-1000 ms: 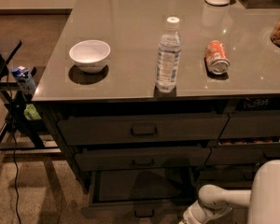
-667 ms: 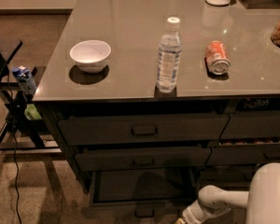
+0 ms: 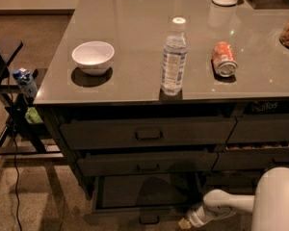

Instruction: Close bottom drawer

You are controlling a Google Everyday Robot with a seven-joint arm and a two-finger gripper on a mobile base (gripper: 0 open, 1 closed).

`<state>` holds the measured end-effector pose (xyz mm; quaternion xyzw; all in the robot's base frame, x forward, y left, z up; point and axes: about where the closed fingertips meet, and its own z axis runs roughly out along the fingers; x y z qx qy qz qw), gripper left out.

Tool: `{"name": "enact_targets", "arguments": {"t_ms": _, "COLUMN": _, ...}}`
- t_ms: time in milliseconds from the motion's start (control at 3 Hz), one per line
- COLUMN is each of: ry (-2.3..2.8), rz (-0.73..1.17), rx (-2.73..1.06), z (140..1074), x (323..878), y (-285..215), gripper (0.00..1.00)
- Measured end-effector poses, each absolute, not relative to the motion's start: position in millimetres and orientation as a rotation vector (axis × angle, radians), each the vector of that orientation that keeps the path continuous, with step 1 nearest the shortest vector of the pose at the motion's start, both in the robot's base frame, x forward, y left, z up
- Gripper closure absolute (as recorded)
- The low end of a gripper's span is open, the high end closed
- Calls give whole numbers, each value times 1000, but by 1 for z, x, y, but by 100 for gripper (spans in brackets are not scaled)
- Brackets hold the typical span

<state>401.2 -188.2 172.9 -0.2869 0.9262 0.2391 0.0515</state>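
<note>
The gripper (image 3: 187, 222), on a smooth white rounded arm, is sitting low at the right front corner of the bottom drawer (image 3: 144, 192); how it is set cannot be told. That flat, dark grey-brown drawer is standing pulled out beneath 2 matching drawers (image 3: 149, 148). Above, the glossy grey countertop (image 3: 135, 23) is carrying a round white bowl (image 3: 93, 57), a clear plastic bottle (image 3: 174, 57) and a toppled orange can (image 3: 224, 58).

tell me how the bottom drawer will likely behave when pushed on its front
The bottom drawer stands pulled out and looks empty, so it probably slides in lightly. It is wide, and the gripper sits by the right end of its front, so a push there might skew or bind it.
</note>
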Motion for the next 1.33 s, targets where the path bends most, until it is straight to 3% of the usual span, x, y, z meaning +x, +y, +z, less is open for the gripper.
{"name": "enact_targets", "arguments": {"t_ms": 333, "ry": 2794, "rz": 709, "rx": -871, "z": 165, "x": 411, "y": -184, "gripper": 100}}
{"name": "enact_targets", "arguments": {"t_ms": 1333, "ry": 2788, "rz": 718, "rx": -867, "z": 165, "x": 417, "y": -180, "gripper": 34}}
